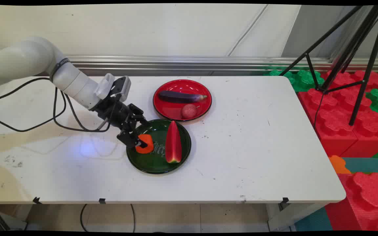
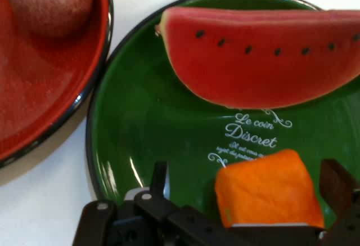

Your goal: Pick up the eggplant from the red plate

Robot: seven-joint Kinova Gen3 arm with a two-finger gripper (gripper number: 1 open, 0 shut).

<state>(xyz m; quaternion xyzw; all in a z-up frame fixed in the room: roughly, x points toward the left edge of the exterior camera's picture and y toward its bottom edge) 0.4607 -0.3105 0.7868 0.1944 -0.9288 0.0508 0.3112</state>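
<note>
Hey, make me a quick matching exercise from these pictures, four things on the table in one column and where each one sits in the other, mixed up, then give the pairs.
Things
1. eggplant
2. watermelon slice
3. orange block
4. round reddish fruit

Places
A. green plate, between the fingers of the gripper
B. red plate, far side
C. green plate, right half, away from the gripper
D. red plate, near side, close to the green plate

Pairs: 1-B, 2-C, 3-A, 4-D

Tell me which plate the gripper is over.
The green plate, the nearer one holding the watermelon slice and orange block; the red plate sits behind it.
</note>
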